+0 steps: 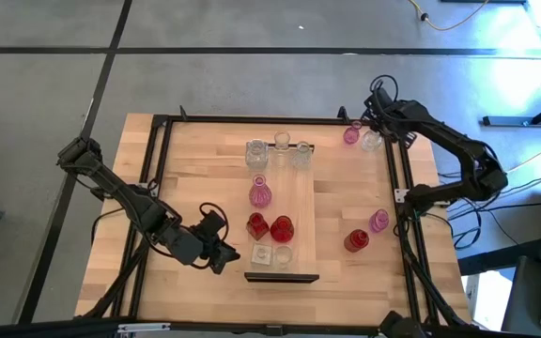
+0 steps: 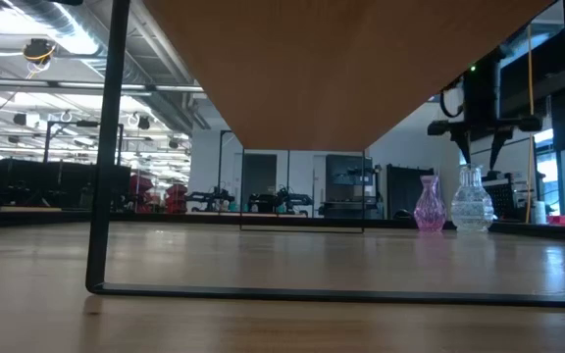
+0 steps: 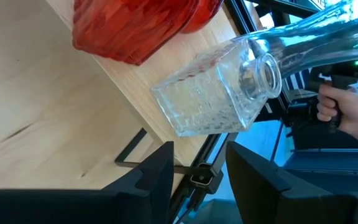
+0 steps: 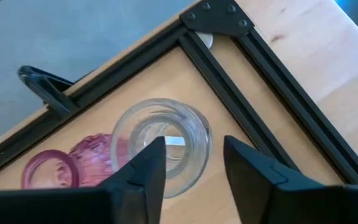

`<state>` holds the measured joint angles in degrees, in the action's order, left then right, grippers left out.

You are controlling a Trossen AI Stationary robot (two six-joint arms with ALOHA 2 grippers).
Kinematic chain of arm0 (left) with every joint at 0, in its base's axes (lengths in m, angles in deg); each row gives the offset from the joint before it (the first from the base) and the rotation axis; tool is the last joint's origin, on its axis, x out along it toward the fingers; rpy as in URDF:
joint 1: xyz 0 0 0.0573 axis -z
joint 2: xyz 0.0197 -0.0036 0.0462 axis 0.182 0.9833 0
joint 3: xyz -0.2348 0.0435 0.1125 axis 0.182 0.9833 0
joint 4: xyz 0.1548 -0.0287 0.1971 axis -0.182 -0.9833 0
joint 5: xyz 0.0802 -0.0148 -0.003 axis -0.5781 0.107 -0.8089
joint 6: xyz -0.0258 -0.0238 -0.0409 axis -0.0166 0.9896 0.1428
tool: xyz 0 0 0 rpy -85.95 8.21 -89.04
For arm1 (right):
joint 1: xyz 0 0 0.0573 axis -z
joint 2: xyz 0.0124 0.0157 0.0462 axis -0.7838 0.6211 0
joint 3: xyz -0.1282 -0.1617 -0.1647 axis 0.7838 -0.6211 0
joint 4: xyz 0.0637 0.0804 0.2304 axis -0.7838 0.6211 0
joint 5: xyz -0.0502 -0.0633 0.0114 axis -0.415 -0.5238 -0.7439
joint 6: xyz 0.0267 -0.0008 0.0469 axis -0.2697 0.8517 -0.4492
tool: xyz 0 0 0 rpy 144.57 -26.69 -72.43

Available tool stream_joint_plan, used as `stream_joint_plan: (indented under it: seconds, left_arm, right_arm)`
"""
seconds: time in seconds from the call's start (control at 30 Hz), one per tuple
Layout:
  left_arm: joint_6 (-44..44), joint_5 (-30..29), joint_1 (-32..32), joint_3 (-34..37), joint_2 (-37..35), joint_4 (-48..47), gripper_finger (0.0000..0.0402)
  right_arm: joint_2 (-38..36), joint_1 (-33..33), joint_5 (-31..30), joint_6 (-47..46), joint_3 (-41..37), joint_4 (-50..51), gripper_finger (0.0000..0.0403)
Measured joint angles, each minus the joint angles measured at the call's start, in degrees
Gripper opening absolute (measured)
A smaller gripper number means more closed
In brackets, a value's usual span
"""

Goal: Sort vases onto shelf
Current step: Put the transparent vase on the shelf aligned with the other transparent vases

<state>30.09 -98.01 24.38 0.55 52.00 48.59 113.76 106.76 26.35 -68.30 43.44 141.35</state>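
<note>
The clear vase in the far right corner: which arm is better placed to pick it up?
Right. The right gripper hangs open directly above the clear vase, beside a pink vase. The left gripper is at the shelf's near end.

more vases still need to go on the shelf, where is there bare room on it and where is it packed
The shelf is bare along its right strip, beside the pink vase and the two red vases. Its far end is crowded with clear vases; the near end holds two squat clear ones, close to the left gripper. The right gripper hangs over the table's far right corner.
</note>
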Motion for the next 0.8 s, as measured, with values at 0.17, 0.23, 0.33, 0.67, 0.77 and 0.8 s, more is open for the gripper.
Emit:
stream_joint_plan:
  seconds: [0.17,0.23,0.33,0.67,0.77,0.8]
  left_arm:
    - [0.02,0.02,0.02,0.00,0.00,0.00,0.0139]
    - [0.00,0.00,0.00,0.02,0.00,-0.02,0.0139]
    - [0.00,-0.30,0.00,0.00,0.00,-0.10,0.0139]
    - [-0.76,-0.99,0.00,0.00,0.00,-0.34,0.0139]
    - [-1.53,-1.03,0.00,0.00,0.00,-0.37,0.0139]
    - [-1.54,-1.06,0.00,0.00,0.00,-0.37,0.0139]
  right_arm:
    - [1.39,0.00,-0.04,-1.33,0.00,-0.04,0.0098]
    - [1.97,0.00,-0.06,-1.41,0.00,0.00,0.0075]
    - [2.60,0.00,0.50,-1.37,0.10,-0.09,0.0039]
    - [2.65,-0.05,3.28,0.76,0.17,2.20,0.0026]
    - [2.47,-1.09,3.44,1.57,0.14,4.79,0.0025]
    - [2.16,-1.62,3.36,1.90,0.13,5.15,0.0023]
